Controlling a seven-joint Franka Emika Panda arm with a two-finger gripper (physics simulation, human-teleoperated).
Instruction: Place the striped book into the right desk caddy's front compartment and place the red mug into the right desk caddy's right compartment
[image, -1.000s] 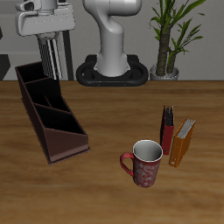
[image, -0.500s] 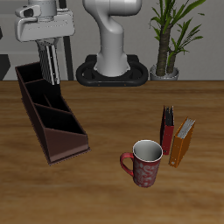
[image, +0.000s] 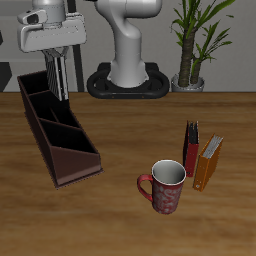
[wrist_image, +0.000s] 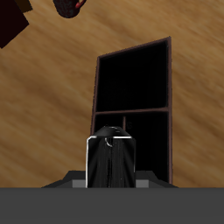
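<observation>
My gripper is shut on the striped book, which hangs upright below the fingers, above the back end of the right desk caddy. In the wrist view the book shows edge-on, over the caddy's dark sections with a divider between them. I cannot tell which compartment lies directly under it. The red mug stands upright near the table's front, well apart from the caddy, and its base shows at the frame's edge in the wrist view.
A dark red book and an orange book stand together just behind the mug. The robot's base and a potted plant are at the table's back.
The gripper with the striped book has shifted slightly lower, over the caddy's back end. Mug and other books have not moved.
</observation>
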